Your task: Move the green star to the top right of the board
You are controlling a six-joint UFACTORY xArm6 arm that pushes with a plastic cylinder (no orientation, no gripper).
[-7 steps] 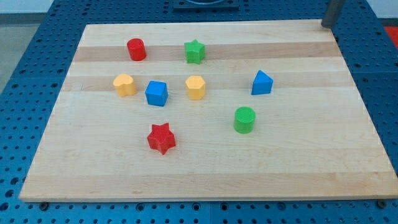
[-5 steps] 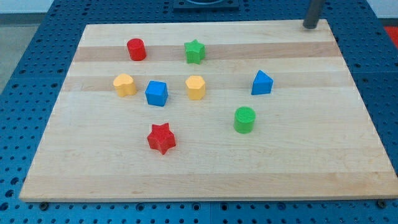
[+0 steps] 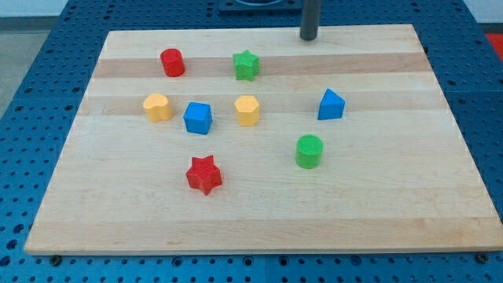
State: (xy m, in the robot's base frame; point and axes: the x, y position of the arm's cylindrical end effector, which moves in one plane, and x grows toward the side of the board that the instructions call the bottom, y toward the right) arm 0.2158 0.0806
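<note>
The green star [image 3: 246,64] lies on the wooden board [image 3: 377,196] near the view's top, left of the middle. My tip [image 3: 308,38] stands at the board's top edge, up and to the right of the green star, apart from it. No block touches the tip.
A red cylinder [image 3: 172,62] lies left of the green star. Below are a yellow block [image 3: 157,107], a blue cube [image 3: 197,118], a yellow hexagon [image 3: 247,110] and a blue block [image 3: 331,104]. A green cylinder [image 3: 309,151] and a red star [image 3: 204,174] lie lower.
My tip has slid left along the board's top edge, from the top right corner to just right of the middle. No block has moved.
</note>
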